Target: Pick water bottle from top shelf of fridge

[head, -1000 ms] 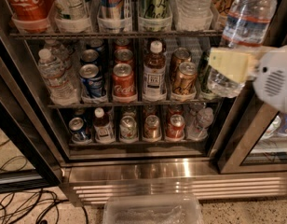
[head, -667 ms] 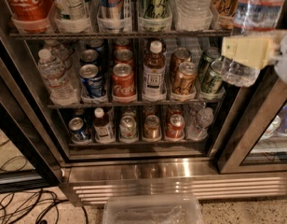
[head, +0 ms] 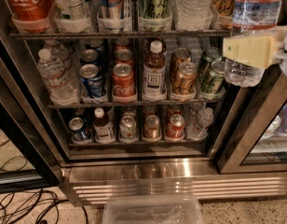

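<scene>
Water bottle (head: 257, 13) at upper right, off the top shelf (head: 87, 33), hanging in front of the fridge's (head: 181, 171) right upright with nothing under its base. Cap and neck cut off by the top edge. Gripper (head: 250, 52) pinching the bottle low down: cream finger (head: 248, 50) lies across its front, other finger hidden behind the bottle, arm cut off at the right edge. Fingertip sits just below the top shelf, short of its right end. Top shelf row only shows lower halves in clear tubs (head: 113, 22): Coca-Cola can (head: 27, 3), other cans, another clear bottle (head: 194, 3). Below: brown tea bottle (head: 154, 71), Coca-Cola can (head: 123, 80). Glass door (head: 269, 134) to the right, contents blurry. Clear plastic bin (head: 153, 211) on the floor, front cut off; cables (head: 22, 209) at lower left.
</scene>
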You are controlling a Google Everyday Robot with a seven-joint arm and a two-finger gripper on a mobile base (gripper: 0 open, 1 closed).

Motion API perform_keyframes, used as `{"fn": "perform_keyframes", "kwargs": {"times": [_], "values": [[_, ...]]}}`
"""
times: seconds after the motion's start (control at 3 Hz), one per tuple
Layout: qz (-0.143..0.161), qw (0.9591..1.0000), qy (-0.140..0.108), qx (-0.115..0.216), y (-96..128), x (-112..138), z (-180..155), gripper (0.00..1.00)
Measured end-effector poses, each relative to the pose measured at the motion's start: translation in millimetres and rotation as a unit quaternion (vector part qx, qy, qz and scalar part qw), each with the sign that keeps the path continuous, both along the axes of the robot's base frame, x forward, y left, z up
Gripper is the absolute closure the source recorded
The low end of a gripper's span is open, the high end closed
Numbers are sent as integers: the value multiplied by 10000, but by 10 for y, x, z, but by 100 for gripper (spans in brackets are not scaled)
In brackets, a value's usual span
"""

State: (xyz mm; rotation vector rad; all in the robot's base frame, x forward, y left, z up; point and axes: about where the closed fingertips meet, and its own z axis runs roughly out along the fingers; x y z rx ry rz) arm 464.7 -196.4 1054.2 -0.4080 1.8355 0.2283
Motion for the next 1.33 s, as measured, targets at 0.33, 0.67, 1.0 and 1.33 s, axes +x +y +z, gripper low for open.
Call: {"fn": "perform_keyframes", "kwargs": {"times": [0.33, 0.67, 1.0, 1.33], "values": [[590, 9979, 276, -4, 343, -42, -117, 100], [1268, 9899, 629, 101, 725, -111, -355, 100], [1269, 9899, 630, 102, 726, -111, -378, 100], [1778, 9797, 849, 374, 1020, -127, -567, 100]]}}
